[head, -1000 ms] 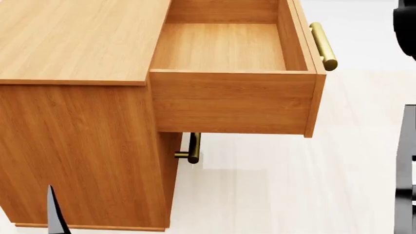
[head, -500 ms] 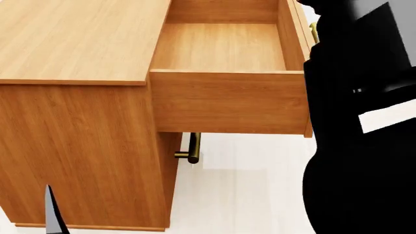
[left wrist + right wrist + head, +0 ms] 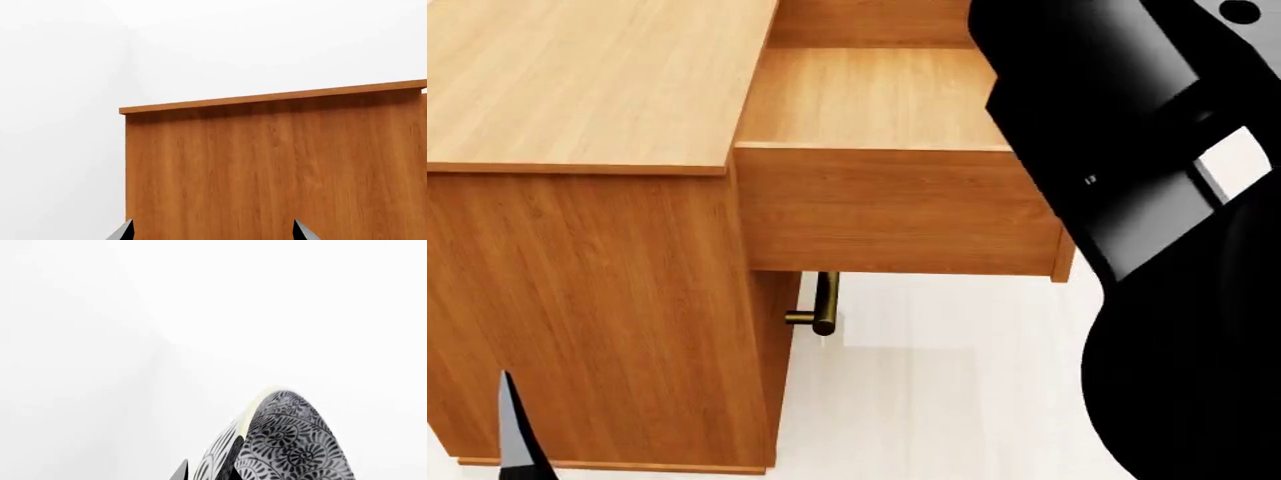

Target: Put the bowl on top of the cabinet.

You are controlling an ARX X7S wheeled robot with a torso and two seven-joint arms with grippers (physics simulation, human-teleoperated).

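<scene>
the right gripper was clamped on the bowl, raised beside the cabinet, needing level carry over its flat top; left fingers were apart.

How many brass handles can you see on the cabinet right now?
1. A brass bar handle shows on the cabinet front below the open drawer. The open drawer's own handle is likely hidden behind the right arm, so there may be more.
</scene>
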